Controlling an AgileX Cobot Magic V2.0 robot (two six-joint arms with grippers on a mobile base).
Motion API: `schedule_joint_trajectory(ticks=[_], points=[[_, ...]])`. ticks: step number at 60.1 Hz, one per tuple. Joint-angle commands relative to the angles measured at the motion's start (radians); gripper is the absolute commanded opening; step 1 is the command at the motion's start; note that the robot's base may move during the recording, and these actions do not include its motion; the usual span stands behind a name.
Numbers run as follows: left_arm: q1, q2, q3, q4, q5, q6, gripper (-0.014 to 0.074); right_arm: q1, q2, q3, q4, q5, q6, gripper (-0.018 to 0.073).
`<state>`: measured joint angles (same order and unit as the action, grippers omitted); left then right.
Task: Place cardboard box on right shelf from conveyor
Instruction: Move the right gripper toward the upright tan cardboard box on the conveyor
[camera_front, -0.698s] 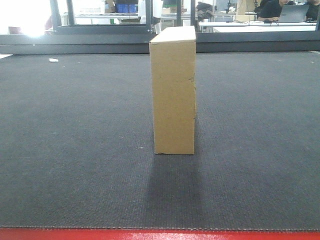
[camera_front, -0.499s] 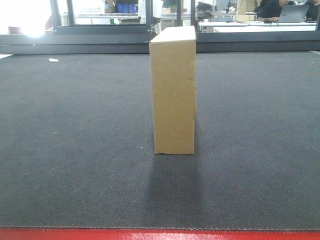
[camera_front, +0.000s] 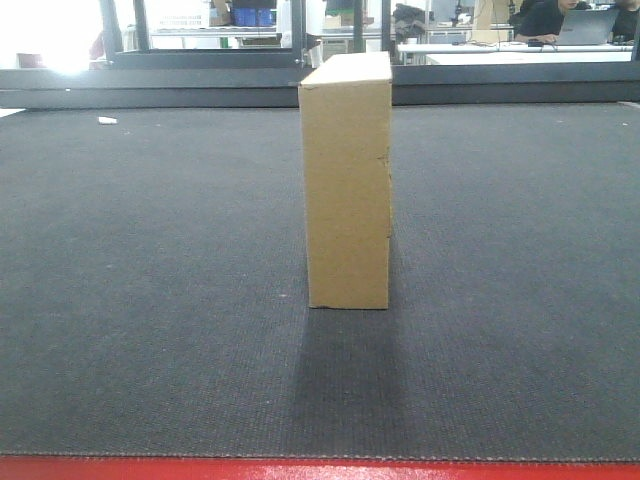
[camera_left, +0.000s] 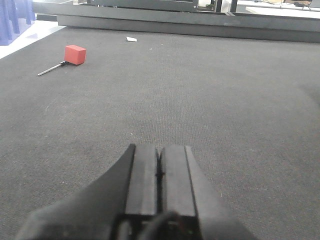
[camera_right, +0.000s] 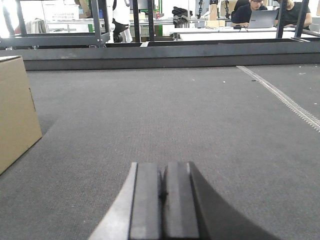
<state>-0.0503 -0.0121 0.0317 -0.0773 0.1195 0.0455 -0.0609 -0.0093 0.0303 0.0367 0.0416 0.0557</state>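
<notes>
The cardboard box (camera_front: 347, 180), plain tan with a small nick on its right edge, stands upright on its narrow side in the middle of the conveyor (camera_front: 150, 250), a dark grey woven belt with a red front edge. In the right wrist view the same box (camera_right: 15, 112) shows at the far left, well left of my right gripper (camera_right: 162, 165), which is shut with nothing in it. My left gripper (camera_left: 159, 149) is shut too, low over bare belt, and the box is out of its view. The right shelf is out of view.
A small red block (camera_left: 75, 54) on a thin rod lies on the belt far left in the left wrist view, with a white scrap (camera_left: 131, 39) beyond it. A metal seam strip (camera_right: 285, 100) crosses the belt at right. A dark frame rail (camera_front: 320, 80) borders the far edge.
</notes>
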Motion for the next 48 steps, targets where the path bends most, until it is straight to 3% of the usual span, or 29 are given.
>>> schedule_joint_trajectory(ticks=[1, 17, 31, 37, 48], points=[[0.001, -0.015, 0.008, -0.006, -0.086, 0.000, -0.0116, 0.001, -0.020, -0.005, -0.002, -0.100, -0.005, 0.0036], [0.001, -0.015, 0.008, -0.006, -0.086, 0.000, -0.0116, 0.001, -0.020, -0.049, -0.002, -0.150, 0.008, 0.0036], [0.001, -0.015, 0.008, -0.006, -0.086, 0.000, -0.0116, 0.001, 0.041, -0.290, -0.002, -0.062, 0.013, 0.0050], [0.001, -0.015, 0.008, -0.006, -0.086, 0.000, -0.0116, 0.001, 0.127, -0.379, -0.002, -0.062, 0.013, 0.0151], [0.001, -0.015, 0.008, -0.006, -0.086, 0.000, -0.0116, 0.032, 0.264, -0.480, -0.002, -0.072, 0.013, 0.0444]])
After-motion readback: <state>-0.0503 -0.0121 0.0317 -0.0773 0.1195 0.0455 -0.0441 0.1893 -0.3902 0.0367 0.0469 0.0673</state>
